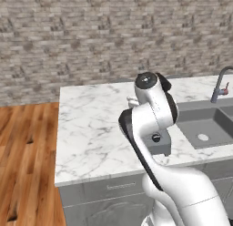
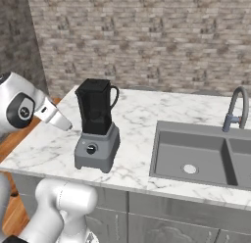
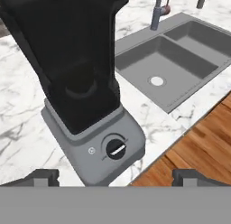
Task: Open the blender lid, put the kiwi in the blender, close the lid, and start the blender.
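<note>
The blender [image 2: 97, 127] stands near the counter's front edge, left of the sink. It has a tall black jar [image 2: 95, 107] on a grey sloped base [image 2: 96, 151] with a round dark knob [image 2: 91, 149]. The black blender lid [image 2: 95, 82] seems to cap the jar, but black on black is hard to separate. In the hand view the jar [image 3: 74, 51] and base [image 3: 97, 146] are close, and the knob [image 3: 115, 148] faces me. My gripper [image 3: 116, 175] hovers to the left of the blender and is open, its fingertips [image 3: 43, 175] far apart with nothing held. The kiwi is hidden or out of view.
A grey double sink [image 2: 196, 156] with a curved faucet [image 2: 235, 109] sits to the right of the blender. The white marble counter [image 1: 91, 125] ends at a front edge above the wood floor [image 1: 25, 152]. A brick wall [image 2: 162, 36] runs behind. My arm [image 1: 152, 111] covers most of the blender in the left base view.
</note>
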Available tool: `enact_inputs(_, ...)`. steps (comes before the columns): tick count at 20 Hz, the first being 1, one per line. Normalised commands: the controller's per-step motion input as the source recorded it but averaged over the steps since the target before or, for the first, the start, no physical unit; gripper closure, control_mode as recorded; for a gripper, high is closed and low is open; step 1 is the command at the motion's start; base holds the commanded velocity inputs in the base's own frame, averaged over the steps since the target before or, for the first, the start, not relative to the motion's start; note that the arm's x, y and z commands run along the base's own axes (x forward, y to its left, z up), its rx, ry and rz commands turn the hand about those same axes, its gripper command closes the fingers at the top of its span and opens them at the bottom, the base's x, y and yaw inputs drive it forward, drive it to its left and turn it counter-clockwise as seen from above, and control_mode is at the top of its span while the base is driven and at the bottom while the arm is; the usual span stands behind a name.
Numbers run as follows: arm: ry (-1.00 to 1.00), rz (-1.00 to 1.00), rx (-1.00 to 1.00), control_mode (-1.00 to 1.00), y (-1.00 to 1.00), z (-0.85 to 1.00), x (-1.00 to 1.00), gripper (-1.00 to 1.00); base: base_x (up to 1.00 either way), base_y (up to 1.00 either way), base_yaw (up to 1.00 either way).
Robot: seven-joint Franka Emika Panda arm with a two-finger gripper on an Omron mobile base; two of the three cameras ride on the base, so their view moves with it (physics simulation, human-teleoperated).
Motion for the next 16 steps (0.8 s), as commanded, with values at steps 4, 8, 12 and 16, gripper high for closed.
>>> enact_inputs(4, 0.26, -0.1, -0.1, -1.0, -0.02, -0.45, 0.02, -1.0, 0.0, 0.0, 0.0)
enact_inputs(8, 0.3, 0.0, -0.13, -1.0, -0.02, -0.66, 0.03, -1.0, 0.0, 0.0, 0.0)
enact_inputs(12, 0.1, -0.05, -0.11, -1.0, 0.0, -0.64, 0.06, -1.0, 0.0, 0.0, 0.0)
enact_inputs(16, 0.0, -0.09, -0.13, -1.0, -0.04, -0.32, 0.17, -1.0, 0.0, 0.0, 0.0)
